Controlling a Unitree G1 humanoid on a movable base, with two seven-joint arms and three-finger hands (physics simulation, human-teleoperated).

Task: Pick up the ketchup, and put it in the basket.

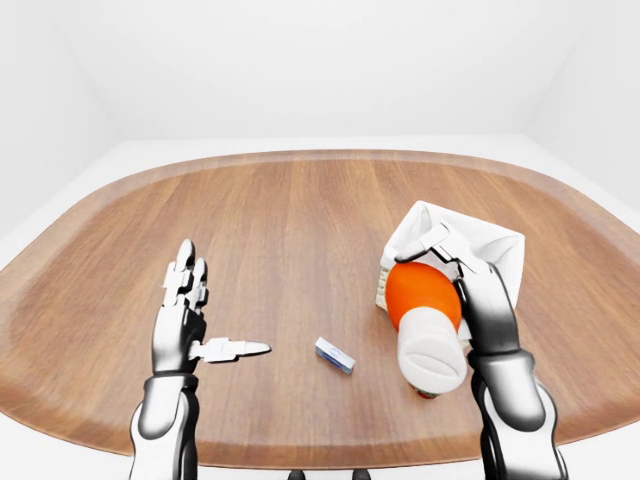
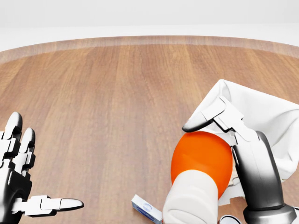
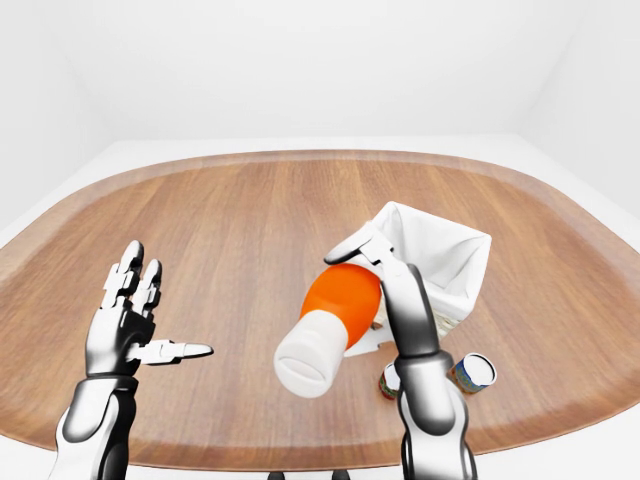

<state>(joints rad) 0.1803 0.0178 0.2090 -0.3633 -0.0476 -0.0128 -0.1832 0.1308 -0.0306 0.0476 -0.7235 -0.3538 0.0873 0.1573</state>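
One of the task's two steps looks complete: the right three-finger hand [image 2: 243, 154] has its silver fingers closed round the orange ketchup bottle with a white cap end [image 2: 198, 179], which is lifted clear of the wooden table [image 2: 117, 93] and tilted, cap end toward the camera and orange body toward the basket. In the right-eye view the bottle hangs just beside the near-left rim of the wicker basket with a white cloth liner [image 3: 445, 250], which stands toward the table's right edge; the bottle is not yet over the opening, so carrying it across and releasing it remain. The left three-finger hand [image 1: 190, 320] is spread wide and holds nothing, hovering above the table's lower-left part. A small blue-and-white box [image 1: 334, 355] lies flat on the table between the two hands. Two small cans [image 3: 470, 372] stand near the bottom edge, below the basket.
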